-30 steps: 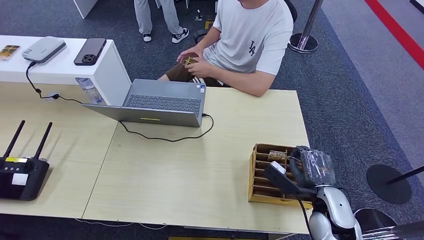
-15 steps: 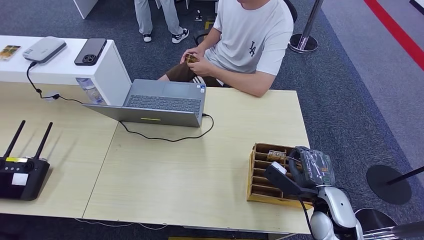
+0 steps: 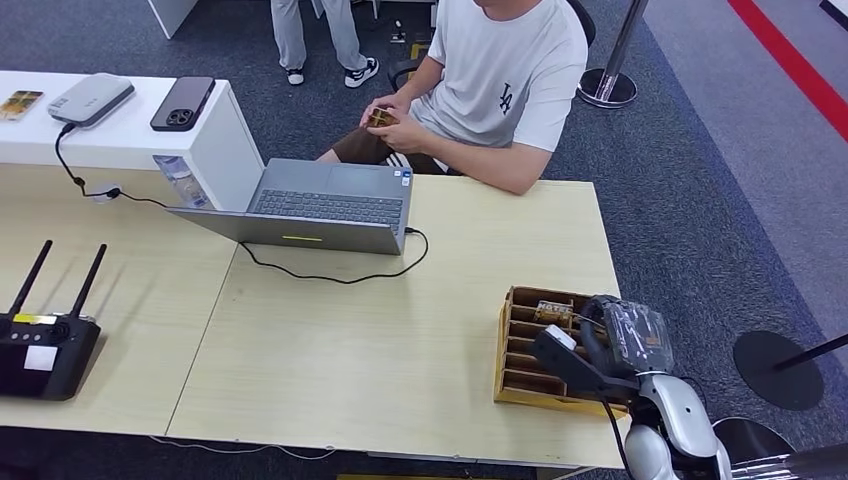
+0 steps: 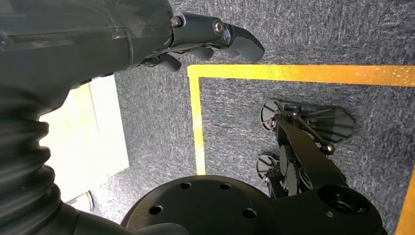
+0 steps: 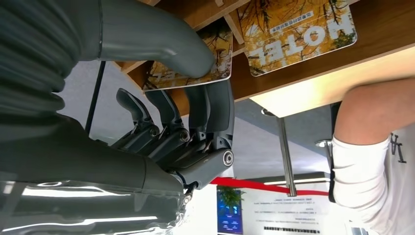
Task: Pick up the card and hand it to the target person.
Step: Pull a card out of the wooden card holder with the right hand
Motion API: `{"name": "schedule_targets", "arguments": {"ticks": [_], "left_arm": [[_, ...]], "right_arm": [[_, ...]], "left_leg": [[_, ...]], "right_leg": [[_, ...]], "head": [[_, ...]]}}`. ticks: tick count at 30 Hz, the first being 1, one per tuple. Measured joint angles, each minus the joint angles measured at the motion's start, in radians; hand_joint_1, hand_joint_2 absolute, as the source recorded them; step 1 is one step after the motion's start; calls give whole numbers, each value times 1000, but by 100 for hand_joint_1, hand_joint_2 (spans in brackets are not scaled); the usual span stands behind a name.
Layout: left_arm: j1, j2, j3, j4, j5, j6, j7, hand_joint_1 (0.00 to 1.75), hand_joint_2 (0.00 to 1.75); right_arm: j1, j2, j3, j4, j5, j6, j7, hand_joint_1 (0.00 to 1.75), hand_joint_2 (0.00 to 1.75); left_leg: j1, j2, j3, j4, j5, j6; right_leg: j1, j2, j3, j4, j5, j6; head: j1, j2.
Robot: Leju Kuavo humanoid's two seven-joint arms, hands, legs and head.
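Pick step: right hand (image 5: 191,117) pinching card (image 5: 195,68) in rack (image 3: 520,350), thumb over fingers; next lift it out toward person (image 3: 500,80).

My right hand (image 3: 600,345) sits over the wooden card rack (image 3: 520,350) at the table's near right corner, its slat dividers close around my fingers (image 5: 205,112). Between the rack and the seated person (image 3: 500,80) lies bare tabletop (image 3: 500,240). Further left, the open laptop (image 3: 320,205) and its trailing black cable (image 3: 330,275) block that side.
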Motion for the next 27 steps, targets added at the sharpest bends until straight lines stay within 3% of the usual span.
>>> {"name": "schedule_targets", "arguments": {"ticks": [15,27], "left_arm": [[0,0,-7,0,-4,2,-2,0,175],[0,-1,-6,0,0,4,-9,0,175]], "right_arm": [[75,1,-12,-107,13,15,13,150,175],[93,3,-1,-201,19,-13,-24,150,175]], "left_leg": [[0,0,-1,0,0,0],[0,0,-2,0,0,0]], "right_leg": [[0,0,-1,0,0,0],[0,0,-1,0,0,0]], "head": [[0,0],[0,0]]}}
